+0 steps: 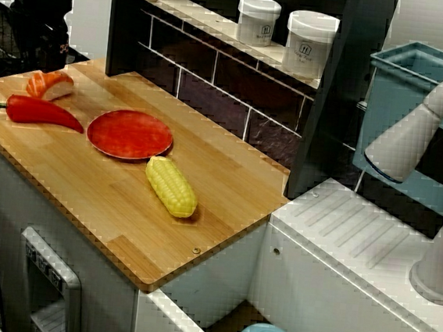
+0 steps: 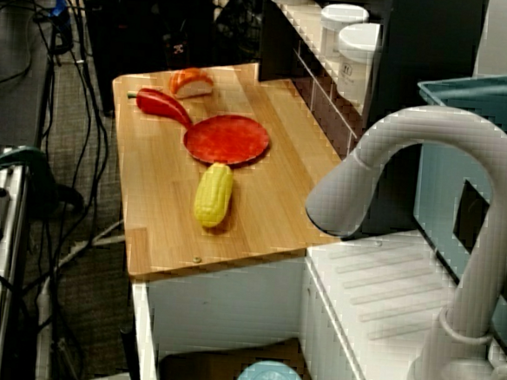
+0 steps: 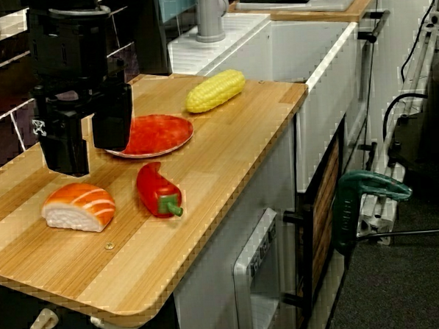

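The black fingers [image 3: 64, 147] hang spread wide apart with nothing between them, above the worktop [image 3: 226, 146] near its end farthest from the sink. The sushi [image 3: 78, 207] lies close to them but apart, near the end of the worktop farthest from the sink [image 1: 334, 216]. The red plate [image 3: 155, 133] sits farther from the fingers, toward the worktop's middle. A pepper [image 3: 157, 190] lies nearer the open edge, between sushi and plate. The corn [image 3: 215, 89] lies past the plate, toward the sink end.
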`<state>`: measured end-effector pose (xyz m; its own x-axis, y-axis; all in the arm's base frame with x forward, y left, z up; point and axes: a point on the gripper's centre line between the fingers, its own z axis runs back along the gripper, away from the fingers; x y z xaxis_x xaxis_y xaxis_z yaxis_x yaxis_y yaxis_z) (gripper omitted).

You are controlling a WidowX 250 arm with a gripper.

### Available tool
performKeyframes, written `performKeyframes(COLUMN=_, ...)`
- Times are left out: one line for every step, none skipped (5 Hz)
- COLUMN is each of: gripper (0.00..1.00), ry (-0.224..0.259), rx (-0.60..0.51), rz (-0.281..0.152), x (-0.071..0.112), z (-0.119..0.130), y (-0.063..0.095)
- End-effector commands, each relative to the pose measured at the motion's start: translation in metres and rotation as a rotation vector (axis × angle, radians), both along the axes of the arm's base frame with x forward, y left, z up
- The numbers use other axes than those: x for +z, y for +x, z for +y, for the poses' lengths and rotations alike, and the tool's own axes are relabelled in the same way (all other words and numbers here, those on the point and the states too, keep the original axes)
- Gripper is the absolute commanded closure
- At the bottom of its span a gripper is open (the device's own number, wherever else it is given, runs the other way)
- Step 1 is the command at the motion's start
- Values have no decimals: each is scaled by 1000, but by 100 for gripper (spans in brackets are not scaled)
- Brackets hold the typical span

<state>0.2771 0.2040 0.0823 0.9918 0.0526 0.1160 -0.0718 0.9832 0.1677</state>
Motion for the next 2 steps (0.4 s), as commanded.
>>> performKeyframes(gripper=0, ry=26, rx=23, rz=-59, x=7, z=5, y=5)
performKeyframes(gripper=0, ry=29, rx=32, rz=-75, x=-6, z=12, y=3)
